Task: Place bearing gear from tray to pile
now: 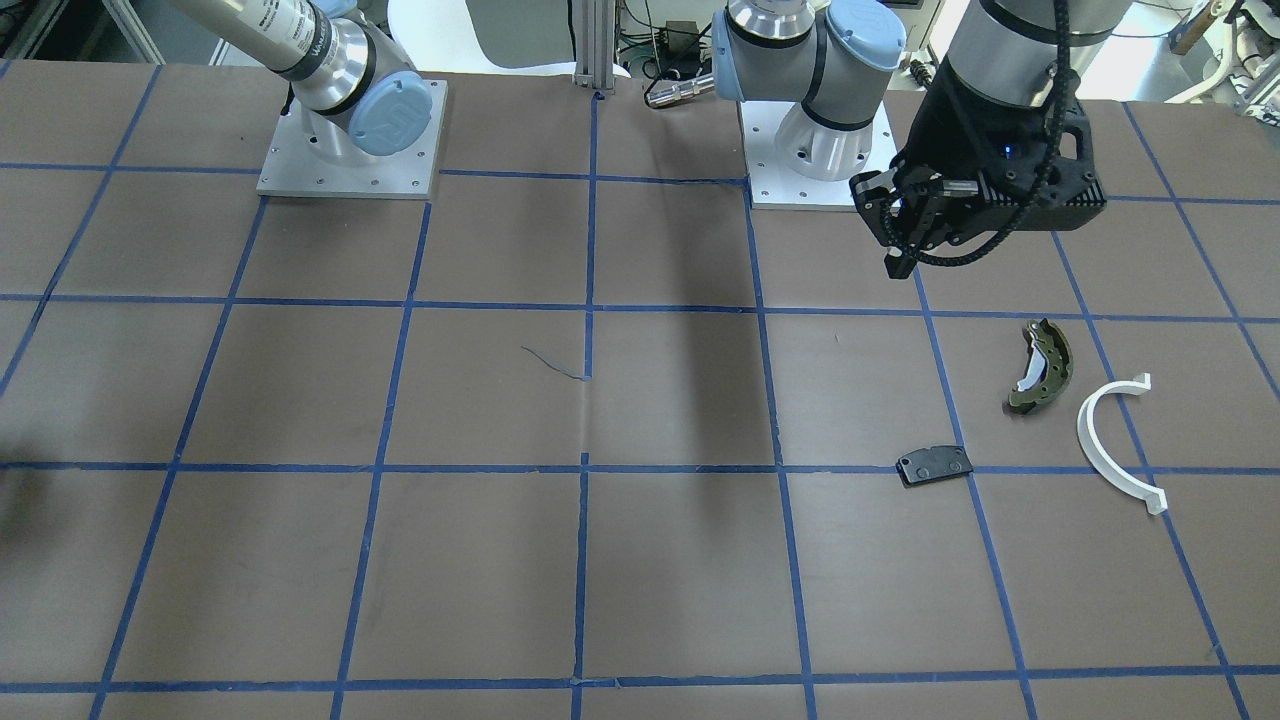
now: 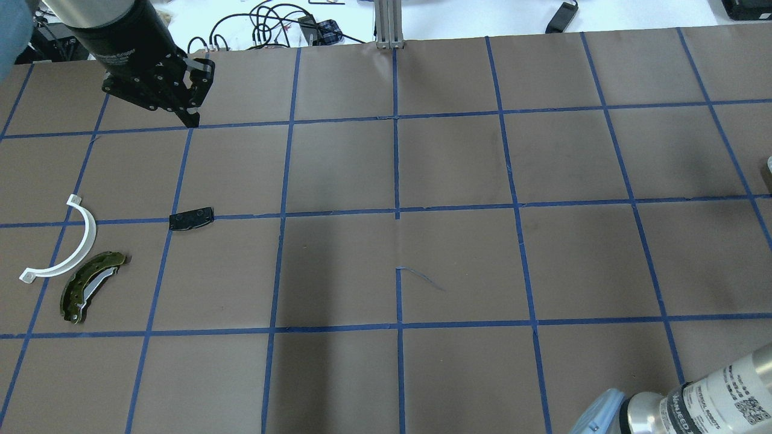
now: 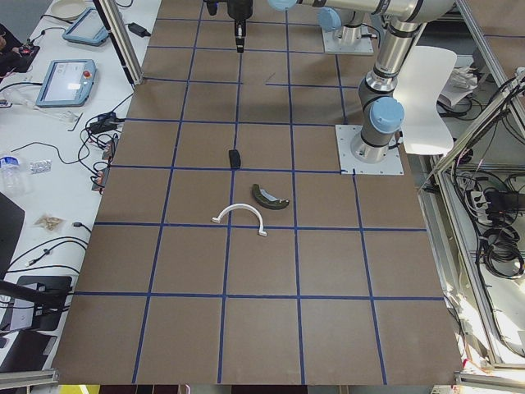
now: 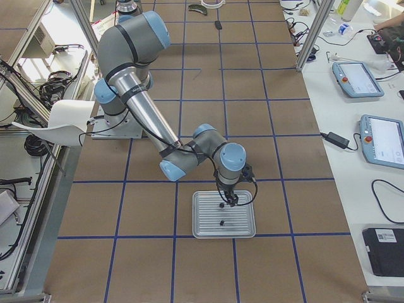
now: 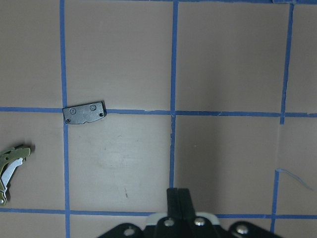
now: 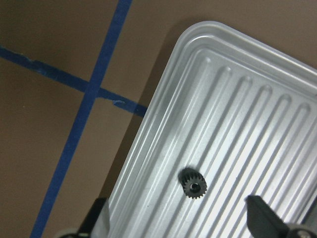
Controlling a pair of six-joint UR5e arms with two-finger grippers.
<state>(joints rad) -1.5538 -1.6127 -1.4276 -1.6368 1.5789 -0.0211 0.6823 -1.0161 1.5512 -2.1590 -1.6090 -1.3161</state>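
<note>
Bearing gear is lying flat on the ribbed metal tray, near the middle of one long side, with its teeth and centre hole facing up. Writing is showing on the white label wrapping the right arm: lines of print and square codes, all too small to read. The right gripper is hovering low over the tray with its fingers standing wide apart; the gear is showing between them, untouched, and they are holding nothing. The left gripper is hanging above the table, its fingers pressed together and empty. The pile is lying on the robot's left, well apart from the tray. In it, an olive brake shoe is sitting just beside a white half-ring, and a flat black pad is resting a little apart on a blue tape line.
</note>
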